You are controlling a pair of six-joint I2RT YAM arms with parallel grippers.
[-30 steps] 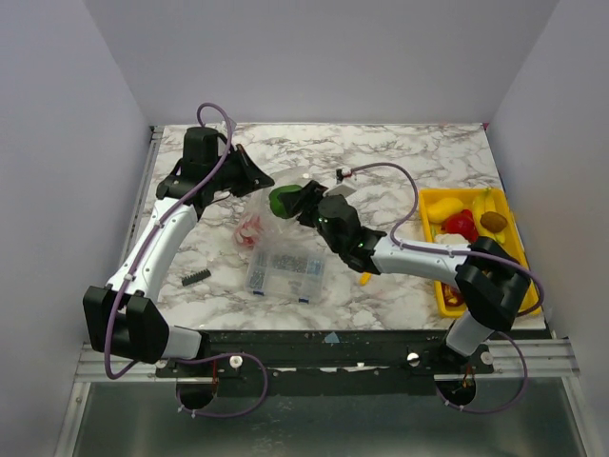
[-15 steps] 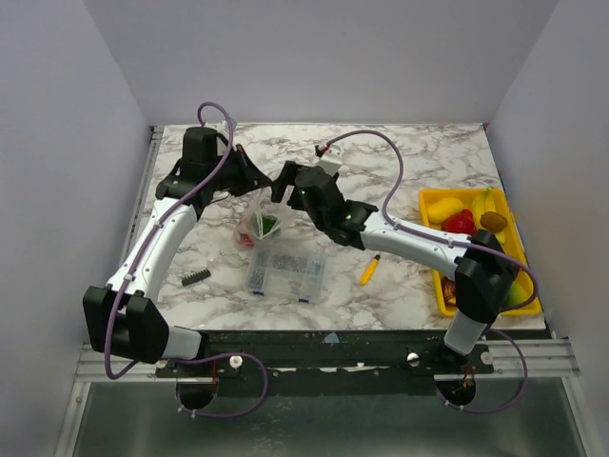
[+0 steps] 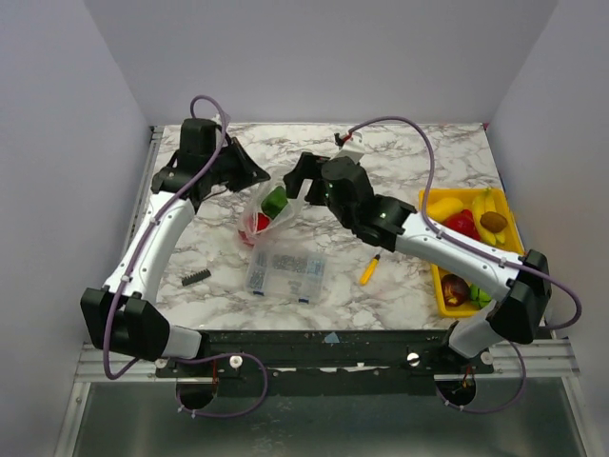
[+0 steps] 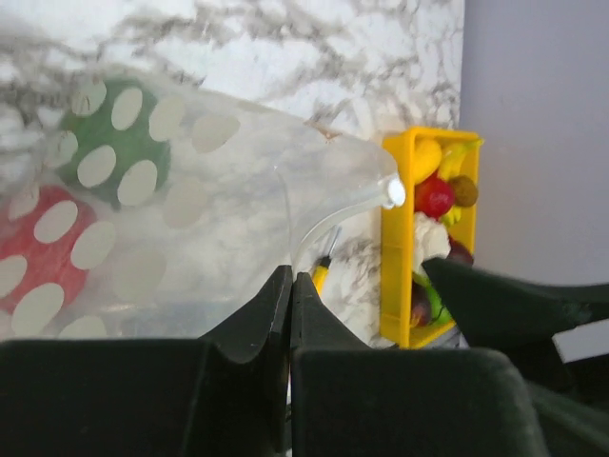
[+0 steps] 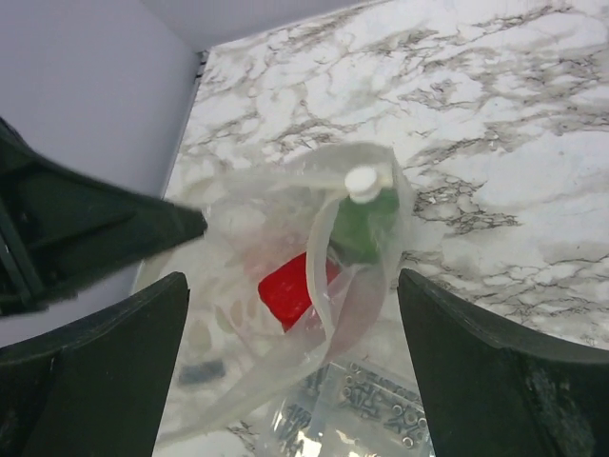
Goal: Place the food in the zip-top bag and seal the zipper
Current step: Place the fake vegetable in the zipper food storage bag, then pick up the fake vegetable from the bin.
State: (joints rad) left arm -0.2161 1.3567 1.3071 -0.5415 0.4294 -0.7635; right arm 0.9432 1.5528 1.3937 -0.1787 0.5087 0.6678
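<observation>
My right gripper [image 3: 297, 183] now hangs with jaws wide apart: the green food [image 3: 275, 201] has dropped into the bag [image 3: 257, 231], at ten o'clock on the table [image 3: 400, 162]. My left gripper [image 4: 290, 295] stays clamped on its rim. The other food [image 3: 460, 225] waits in the tray [image 3: 442, 193] at three o'clock.

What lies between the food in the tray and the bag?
Only the screwdriver lies on the table between tray and bag; the right arm reaches over that stretch too.
</observation>
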